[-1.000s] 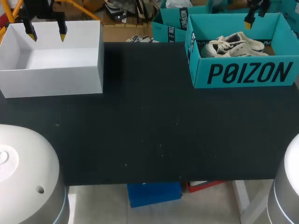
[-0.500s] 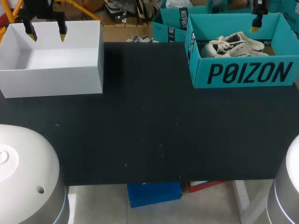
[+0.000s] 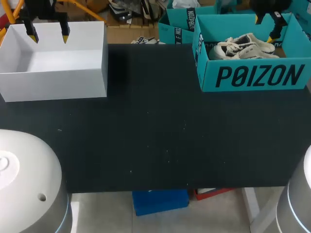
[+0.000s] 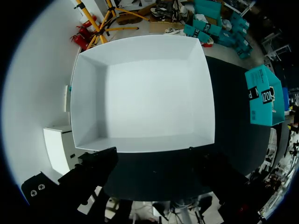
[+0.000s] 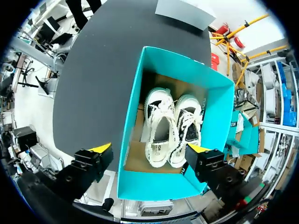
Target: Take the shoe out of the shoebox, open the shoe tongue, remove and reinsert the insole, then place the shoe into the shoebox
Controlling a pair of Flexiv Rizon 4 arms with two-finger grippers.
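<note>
A teal shoebox (image 3: 252,75) stands open at the table's back right, with a pair of white lace-up shoes (image 3: 245,46) lying side by side in it. My right gripper (image 3: 264,28) hangs open above the box's far right part, holding nothing. In the right wrist view the shoes (image 5: 161,126) lie straight below the open gripper (image 5: 149,148), inside the shoebox (image 5: 133,116), and its yellow fingertips (image 5: 100,148) stand wider than the pair. My left gripper (image 3: 48,38) hovers open over the white box, far from the shoes. In the left wrist view the shoebox (image 4: 261,95) shows off to one side.
An empty white open box (image 3: 53,73) stands at the back left, and it fills the left wrist view as the white box (image 4: 140,93) ahead of the left gripper (image 4: 154,170). The black table (image 3: 155,131) stretches between the two boxes to the front edge.
My right gripper has turned and come lower over the shoebox, so both yellow tips now show. The left arm and both boxes have not moved.
</note>
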